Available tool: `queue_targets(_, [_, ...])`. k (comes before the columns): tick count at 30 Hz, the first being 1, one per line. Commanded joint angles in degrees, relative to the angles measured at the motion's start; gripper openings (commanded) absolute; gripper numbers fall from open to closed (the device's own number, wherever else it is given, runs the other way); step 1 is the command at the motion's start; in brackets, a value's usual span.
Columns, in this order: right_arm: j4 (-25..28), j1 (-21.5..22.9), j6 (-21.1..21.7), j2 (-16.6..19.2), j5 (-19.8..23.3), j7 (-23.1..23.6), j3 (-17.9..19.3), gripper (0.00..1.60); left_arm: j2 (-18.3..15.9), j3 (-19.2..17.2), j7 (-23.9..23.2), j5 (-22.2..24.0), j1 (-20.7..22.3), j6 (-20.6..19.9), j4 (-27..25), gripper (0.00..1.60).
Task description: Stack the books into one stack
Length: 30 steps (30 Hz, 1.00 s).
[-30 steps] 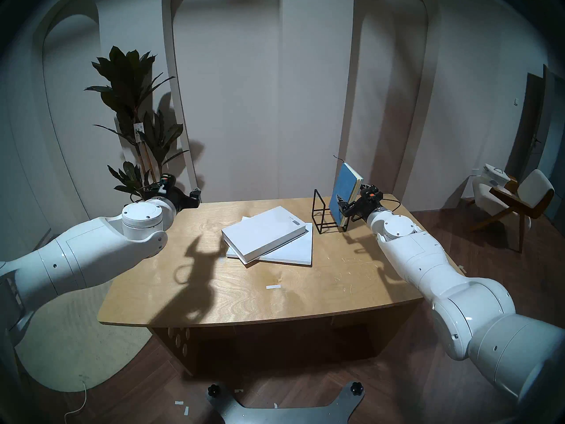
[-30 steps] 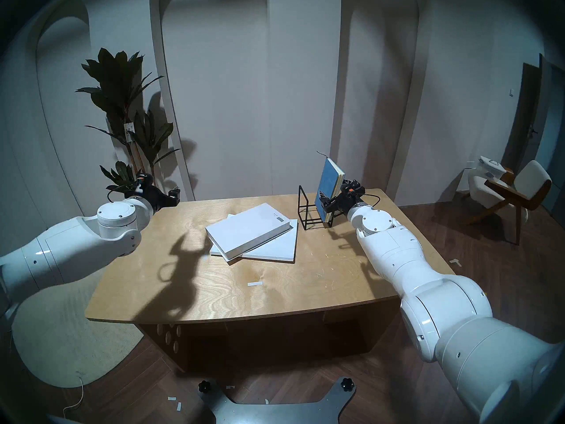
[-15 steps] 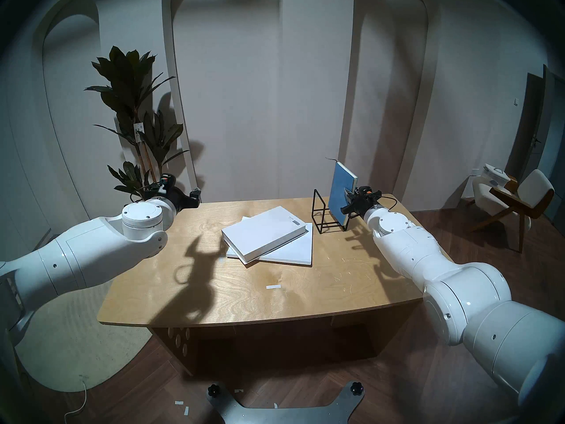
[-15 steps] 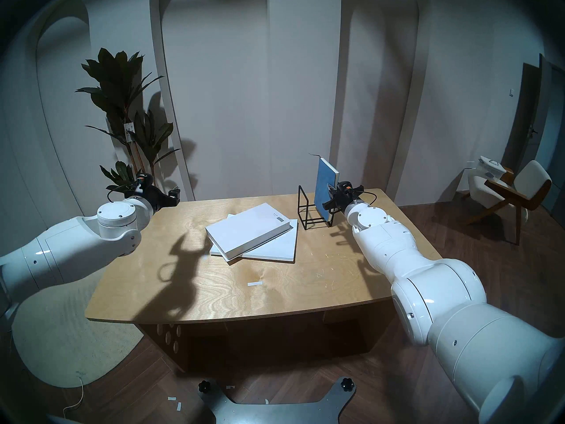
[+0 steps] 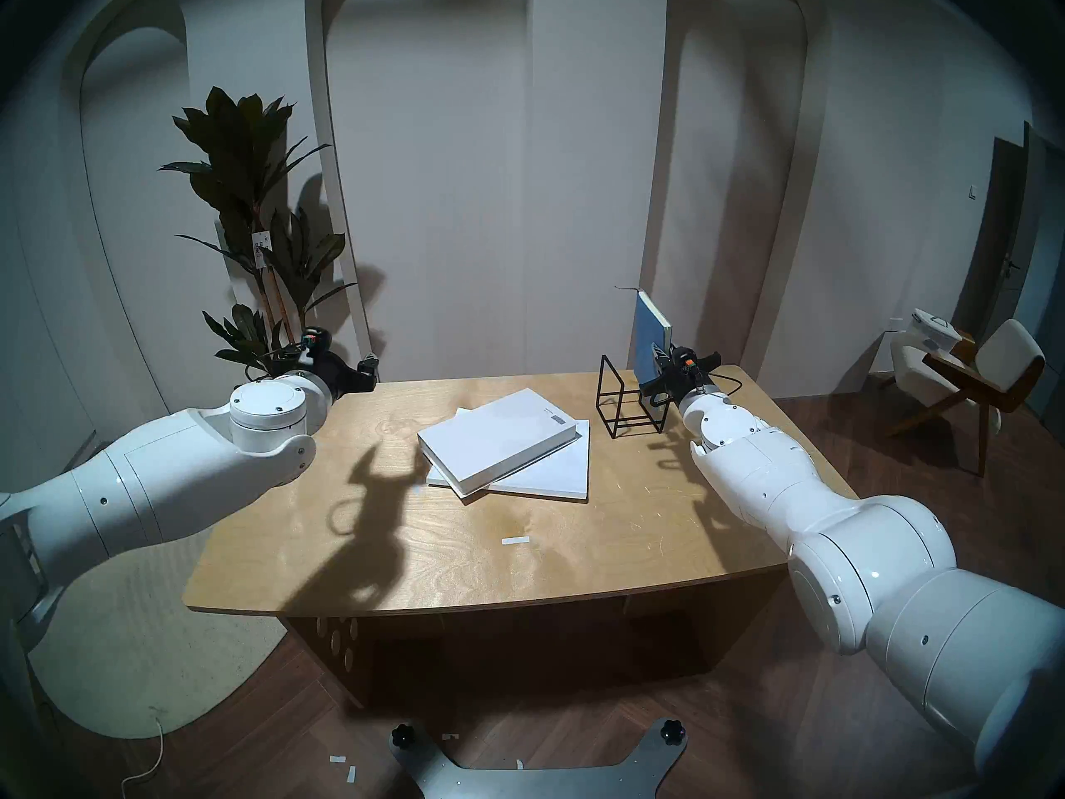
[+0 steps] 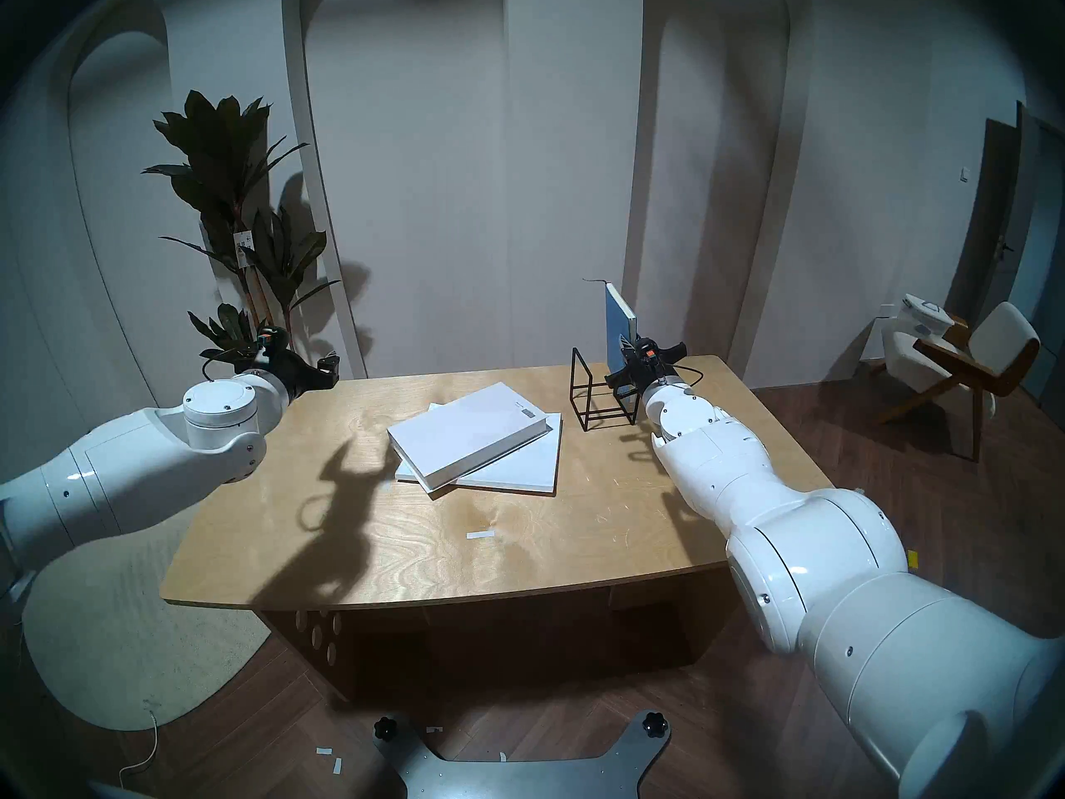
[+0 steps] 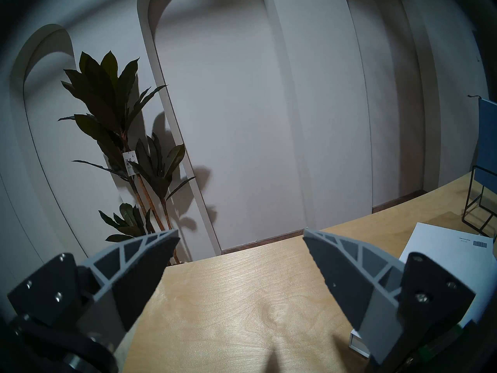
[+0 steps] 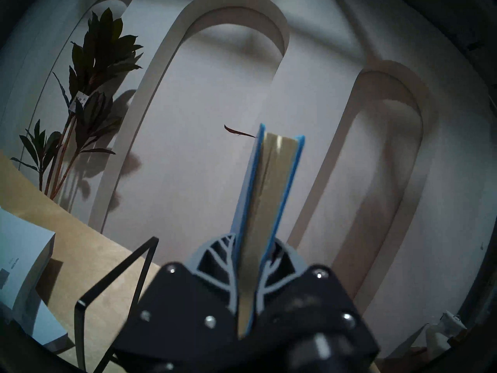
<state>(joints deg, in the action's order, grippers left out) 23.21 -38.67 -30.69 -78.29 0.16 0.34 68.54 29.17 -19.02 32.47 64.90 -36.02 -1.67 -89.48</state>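
The tabletop (image 5: 403,550) carries most of the job already: near the middle, toward the far edge, the large thin white booklet (image 5: 556,472) lies flat, and the thick white hardcover (image 5: 495,437) rests on top of it, turned askew so that the booklet's corners show beyond it on the near right side and at the far edge. Those two make a rough stack; judged from this, two of the three books are placed and one is left. At the far right corner stands the black wire rack (image 5: 619,400), and over its right end the blue notebook (image 5: 648,342) is upright, its cream page edges facing the right arm. The right tool (image 8: 248,259) is clamped on the notebook's lower part, one finger on each blue cover, as the right wrist view shows plainly; whether the notebook's bottom edge has cleared the rack wires cannot be told. The left tool (image 7: 242,243) hangs over the far left corner with its fingers (image 7: 150,259) wide apart and nothing between them. What remains, as I judge it, is carrying the notebook left to the white pair, laying it flat on the hardcover, and perhaps squaring the skewed pile.
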Motion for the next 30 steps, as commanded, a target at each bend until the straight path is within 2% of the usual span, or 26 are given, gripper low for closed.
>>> queue_targets(1, [6.0, 2.1, -4.7, 0.4, -0.3, -3.9, 0.9, 0.00, 0.1, -1.1, 0.1, -0.2, 1.5, 0.2, 0.0, 1.60])
queue_targets(16, [15.5, 3.0, -12.6, 2.6, -4.5, -5.6, 0.3, 0.00, 0.0, -1.1, 0.1, -0.2, 1.4, 0.2, -0.1, 1.60])
queue_targets(20, [18.1, 2.4, -14.0, 4.1, -6.7, -4.8, -0.9, 0.00, 0.0, -1.0, 0.1, -0.2, 1.4, 0.2, -0.1, 1.60])
queue_targets(21, [22.6, 0.6, -14.1, 6.5, -9.5, -3.0, -3.0, 0.00, 0.0, -1.0, 0.1, -0.1, 1.4, 0.2, -0.1, 1.60])
queue_targets(26, [22.8, 0.5, -14.6, 7.0, -10.5, -2.4, -3.9, 0.00, 0.0, -1.0, 0.1, -0.1, 1.3, 0.2, -0.1, 1.60])
queue_targets(27, [21.3, 1.0, -15.0, 6.8, -11.0, -2.2, -4.3, 0.00, 0.0, -1.0, 0.1, -0.1, 1.3, 0.2, -0.1, 1.60])
queue_targets(28, [22.9, 0.1, -14.8, 7.2, -11.3, -1.5, -4.7, 0.00, 0.0, -1.0, 0.1, -0.1, 1.3, 0.2, -0.1, 1.60])
queue_targets(29, [21.9, 0.5, -15.3, 7.5, -12.6, -1.0, -5.4, 0.00, 0.0, -1.0, 0.1, -0.1, 1.3, 0.2, -0.1, 1.60])
queue_targets(30, [25.3, -0.9, -14.8, 8.6, -13.3, -0.6, -5.8, 0.00, 0.0, -1.0, 0.1, -0.1, 1.3, 0.2, -0.1, 1.60])
